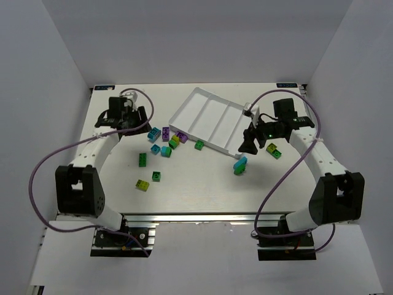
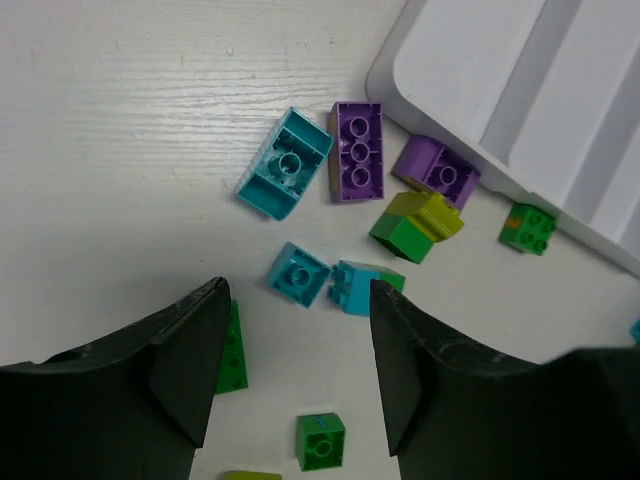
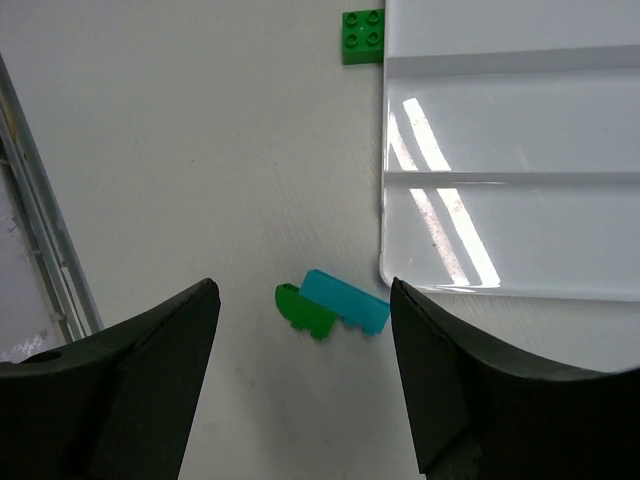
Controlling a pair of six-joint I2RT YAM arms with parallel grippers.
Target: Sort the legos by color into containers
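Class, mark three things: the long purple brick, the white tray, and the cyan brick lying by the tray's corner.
long purple brick (image 2: pixel 357 152): left wrist view, its middle hole.
white tray (image 1: pixel 207 114): top view, bare compartment floor.
cyan brick (image 3: pixel 347 302): right wrist view, its upper face.

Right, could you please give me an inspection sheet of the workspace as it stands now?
Surface: white table, no spills or marks seen.
Job's things: white tray with four compartments, no brick seen inside. The legos lie scattered on the table beside it, and a cyan and green pair sits apart, just off a tray corner.
Clutter: nothing seen.
Grippers: left gripper open and empty, over the brick cluster. Right gripper open and empty, over that pair.
Cables: purple cables loop off both arms, away from the bricks.
Surroundings: plain white walls on three sides.
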